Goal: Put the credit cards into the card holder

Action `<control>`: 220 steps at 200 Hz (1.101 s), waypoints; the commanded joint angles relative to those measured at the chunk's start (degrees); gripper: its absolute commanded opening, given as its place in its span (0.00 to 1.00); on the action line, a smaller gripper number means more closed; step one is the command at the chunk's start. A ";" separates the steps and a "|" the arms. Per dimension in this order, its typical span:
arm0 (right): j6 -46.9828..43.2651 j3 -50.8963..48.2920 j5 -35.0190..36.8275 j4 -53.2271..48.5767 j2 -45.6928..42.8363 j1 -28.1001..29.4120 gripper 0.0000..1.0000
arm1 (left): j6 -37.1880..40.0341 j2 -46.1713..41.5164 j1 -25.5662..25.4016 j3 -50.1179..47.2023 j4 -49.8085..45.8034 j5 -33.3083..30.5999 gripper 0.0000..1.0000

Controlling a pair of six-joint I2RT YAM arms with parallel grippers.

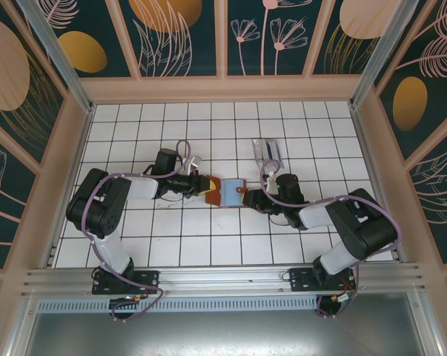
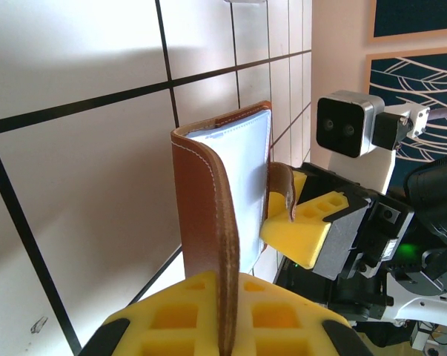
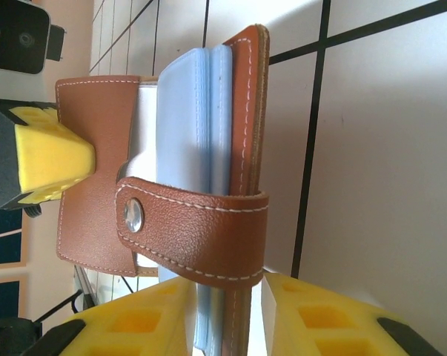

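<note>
The reddish-brown card holder [image 1: 227, 191] hangs open between my two grippers at the middle of the tiled floor, its pale blue sleeves showing. My left gripper [image 1: 203, 185] is shut on one leather cover [image 2: 208, 193], which is pinched between its yellow fingers [image 2: 171, 319]. My right gripper [image 3: 223, 326] is part open around the other cover and the blue sleeves [image 3: 193, 111], just below the snap tab [image 3: 201, 230]. The silver-grey credit cards [image 1: 267, 150] lie flat on the floor behind the right gripper, apart from both grippers.
Peach walls with dark floral panels enclose the white tiled floor [image 1: 156, 126] on three sides. An aluminium rail [image 1: 223, 278] runs along the near edge by the arm bases. The right arm's camera [image 2: 349, 126] faces the left wrist closely.
</note>
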 commanded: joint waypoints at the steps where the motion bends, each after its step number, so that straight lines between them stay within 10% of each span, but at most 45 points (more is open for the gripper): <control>1: -0.52 -0.89 0.46 1.88 -1.39 0.32 0.30 | 0.77 -0.16 0.03 0.83 0.54 1.52 0.00; 220: -1.30 1.10 -0.02 3.35 1.26 1.71 0.24 | -0.29 -0.47 -0.06 0.49 1.69 1.87 0.00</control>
